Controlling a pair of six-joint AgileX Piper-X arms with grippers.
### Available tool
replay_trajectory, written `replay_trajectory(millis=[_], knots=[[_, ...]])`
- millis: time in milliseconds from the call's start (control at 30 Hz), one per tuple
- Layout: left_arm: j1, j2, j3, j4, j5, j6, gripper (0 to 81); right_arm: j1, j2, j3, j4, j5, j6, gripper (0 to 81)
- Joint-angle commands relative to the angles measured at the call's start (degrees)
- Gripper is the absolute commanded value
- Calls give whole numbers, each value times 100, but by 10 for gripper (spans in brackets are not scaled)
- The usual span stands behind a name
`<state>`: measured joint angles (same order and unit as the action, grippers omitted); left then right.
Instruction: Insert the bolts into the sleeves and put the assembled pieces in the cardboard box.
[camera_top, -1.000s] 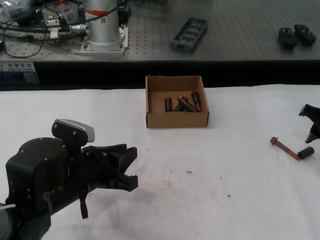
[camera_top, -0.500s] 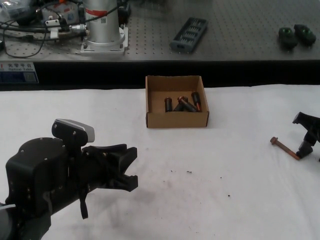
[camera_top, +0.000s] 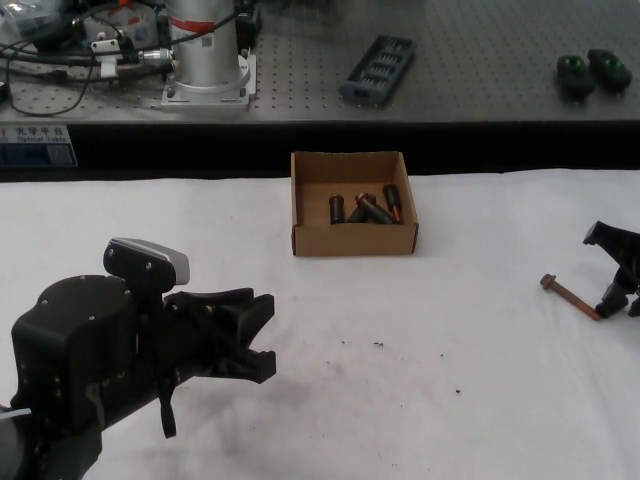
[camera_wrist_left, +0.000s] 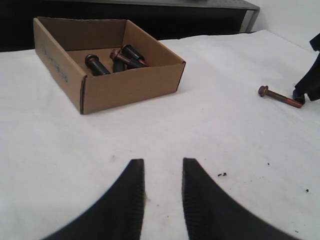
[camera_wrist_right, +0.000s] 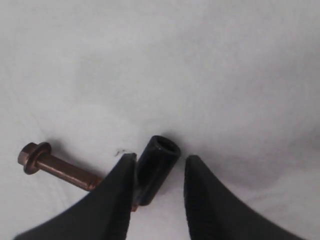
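Sleeve: black, well right of cardboard box. It lies between the parted fingers of the right gripper, unclamped, long axis along them. Bolt adjoining. Left gripper: parted, empty, farther off.

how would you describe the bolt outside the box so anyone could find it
Start at the cardboard box on the white cloth and look toward the right arm's side, where the right gripper straddles a black sleeve. The bolt lies flat beside that sleeve: bare and copper-coloured with a flanged head, unlike the sleeved pieces in the box.
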<state>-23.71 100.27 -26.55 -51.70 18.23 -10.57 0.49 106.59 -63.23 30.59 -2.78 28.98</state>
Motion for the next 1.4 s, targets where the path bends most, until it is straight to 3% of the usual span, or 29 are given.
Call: replay_trajectory(millis=[0,100,300,1367], knots=[[16,-65,-15,-65,50,72,197,-40,107,21,213,225,-81,326],[16,-65,-15,-65,50,72,197,-40,107,21,191,225,-81,370],[16,-65,-15,-65,50,72,197,-40,107,21,83,225,-81,329],[16,-65,-15,-65,50,72,197,-40,412,21,2,92,-305,328]])
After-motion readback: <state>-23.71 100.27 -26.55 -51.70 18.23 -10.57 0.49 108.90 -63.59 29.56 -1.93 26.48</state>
